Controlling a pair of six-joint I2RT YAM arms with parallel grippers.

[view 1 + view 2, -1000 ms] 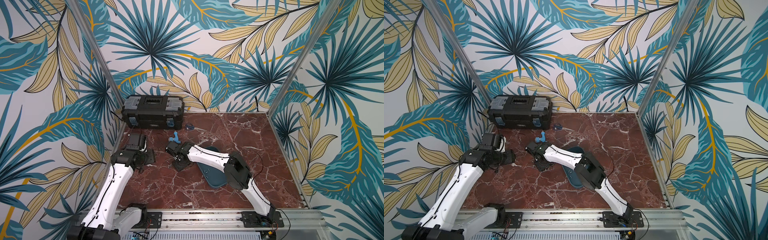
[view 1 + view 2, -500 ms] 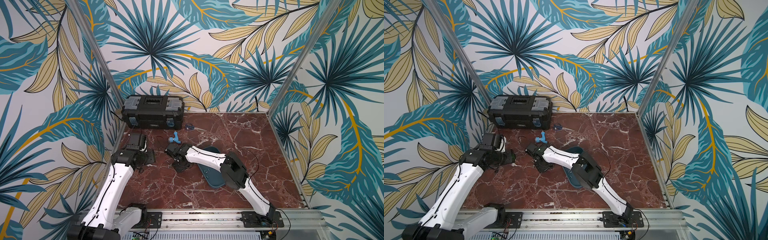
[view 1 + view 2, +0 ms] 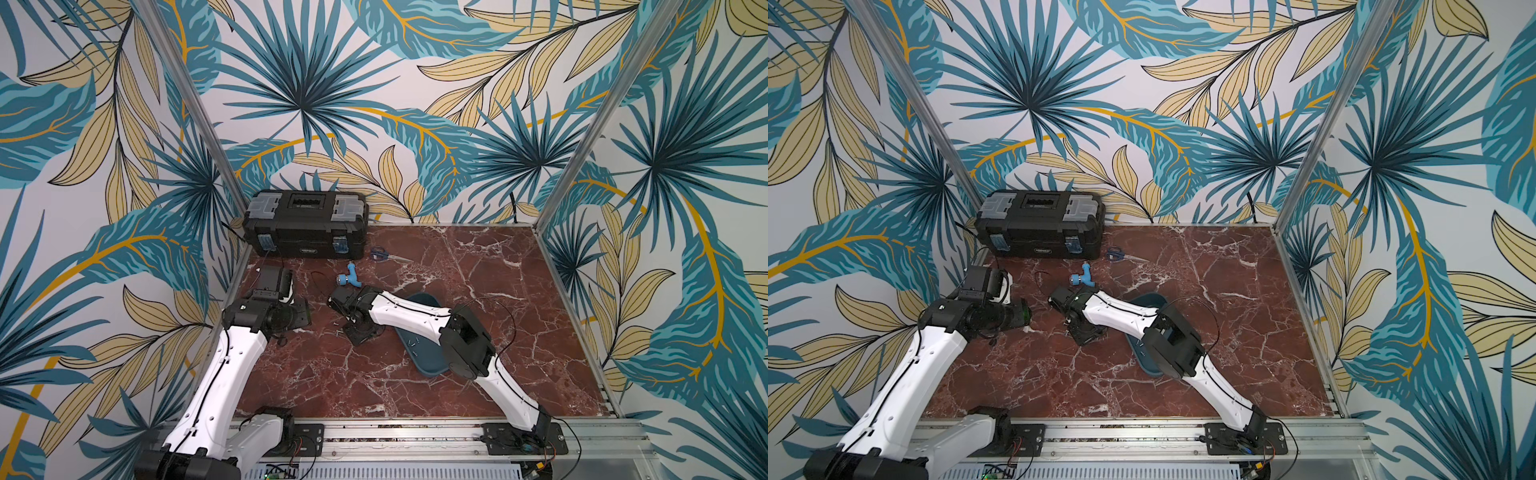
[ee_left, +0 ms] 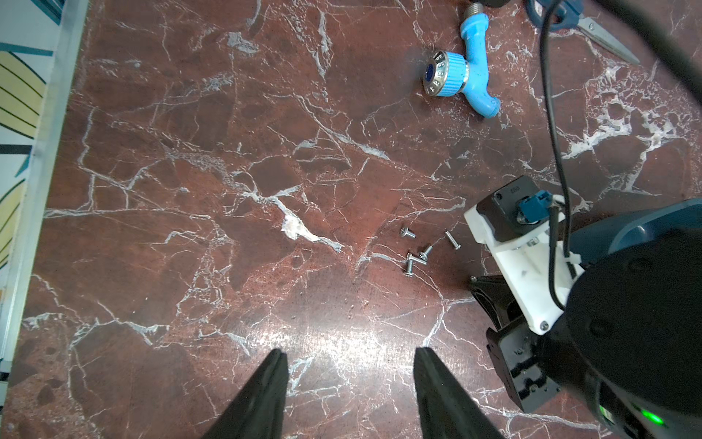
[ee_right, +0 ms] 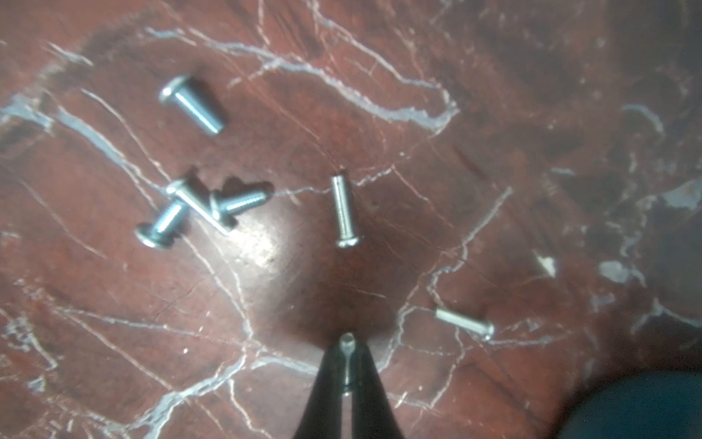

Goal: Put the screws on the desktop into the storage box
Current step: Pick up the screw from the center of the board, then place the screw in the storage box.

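Right pincer (image 5: 347,374) pressed tight on one screw (image 5: 347,345), the tip poking out, blurry. Left pincer (image 4: 349,380) spread, its fingers cut off by the frame edge. Loose screws (image 5: 197,205) lie on the worktop (image 4: 228,190) just beyond. The tray (image 3: 424,361) is half hidden under the right arm, with a few barely visible screws inside.

Six small silvery metal screws (image 5: 343,211) lie flat and loose on the dark red-brown, white-veined marble-patterned desk (image 3: 478,291). Three touch in a crossed cluster (image 5: 197,207), and three lie apart from them. A seventh screw (image 5: 347,361) is pinched between the black fingers (image 5: 326,391) of the right gripper (image 5: 347,344). The shallow dark teal plastic storage box (image 3: 428,359), with rounded corners, lies flat nearby with a few screws (image 3: 412,343) inside.
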